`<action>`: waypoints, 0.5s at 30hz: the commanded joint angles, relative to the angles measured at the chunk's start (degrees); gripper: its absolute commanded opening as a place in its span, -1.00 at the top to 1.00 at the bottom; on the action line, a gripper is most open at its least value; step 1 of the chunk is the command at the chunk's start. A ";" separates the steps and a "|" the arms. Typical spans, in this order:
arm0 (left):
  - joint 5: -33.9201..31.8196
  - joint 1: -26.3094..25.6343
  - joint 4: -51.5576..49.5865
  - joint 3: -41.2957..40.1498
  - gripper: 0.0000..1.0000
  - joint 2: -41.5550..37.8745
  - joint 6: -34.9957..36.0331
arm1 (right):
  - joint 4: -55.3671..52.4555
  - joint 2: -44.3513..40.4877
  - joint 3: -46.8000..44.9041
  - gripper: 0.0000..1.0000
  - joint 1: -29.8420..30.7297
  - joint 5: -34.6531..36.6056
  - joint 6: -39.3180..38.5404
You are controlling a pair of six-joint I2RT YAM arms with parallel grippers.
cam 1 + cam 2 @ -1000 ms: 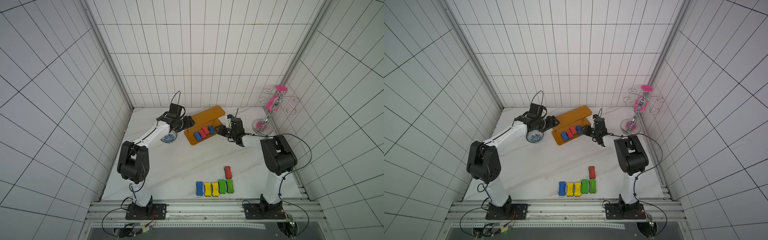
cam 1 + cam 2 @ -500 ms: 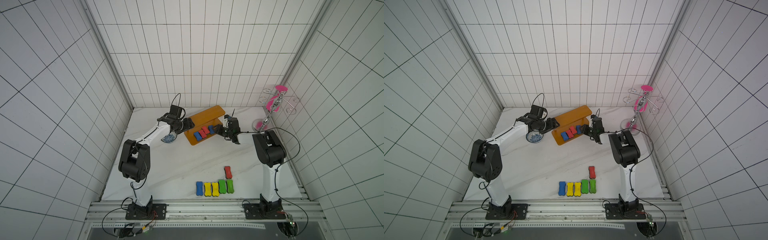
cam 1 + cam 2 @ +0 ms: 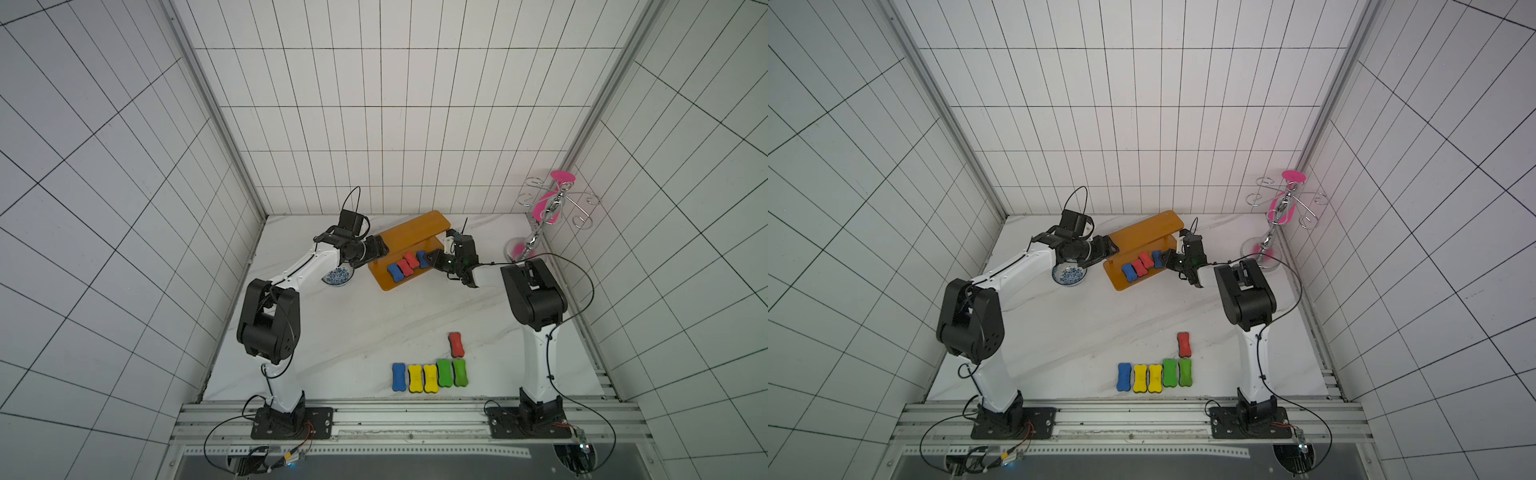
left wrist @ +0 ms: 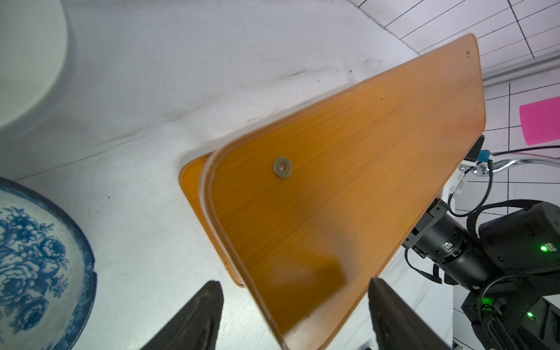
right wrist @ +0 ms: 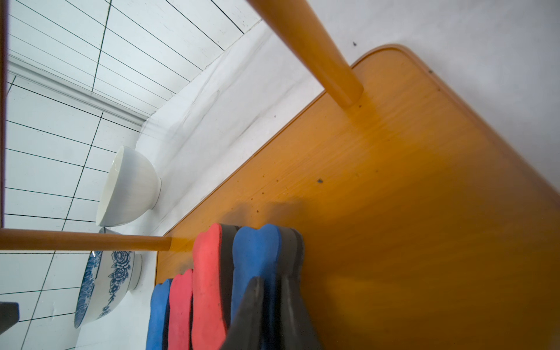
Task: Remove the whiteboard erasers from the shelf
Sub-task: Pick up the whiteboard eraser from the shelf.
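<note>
My right tool (image 5: 271, 285) is clamping a blue eraser (image 5: 256, 251).
It is sitting at the row's 3 o'clock end on the lower board of the shelf (image 3: 415, 232); my left tool (image 4: 294, 281) is standing open around the top board.

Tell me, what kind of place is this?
Probably a robot test booth: white tiled walls box in the table, and two robot arms stand bolted to a metal rail.

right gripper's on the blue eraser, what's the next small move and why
Probably draw the blue eraser out toward the right arm with only a slight lift. The right gripper is shut on it, a red eraser lies against it, and the shelf's top board sits above the lower one.
</note>
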 commanded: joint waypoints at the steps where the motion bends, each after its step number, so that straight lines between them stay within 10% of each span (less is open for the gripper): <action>1: 0.22 0.72 0.61 -0.60 -0.57 0.75 0.16 | -4.35 -0.09 -1.70 1.00 -0.40 1.31 -1.32; 15: -1.10 1.01 -0.27 -0.41 -0.57 -0.08 0.42 | -6.01 -14.98 -8.63 1.00 -0.18 5.72 3.85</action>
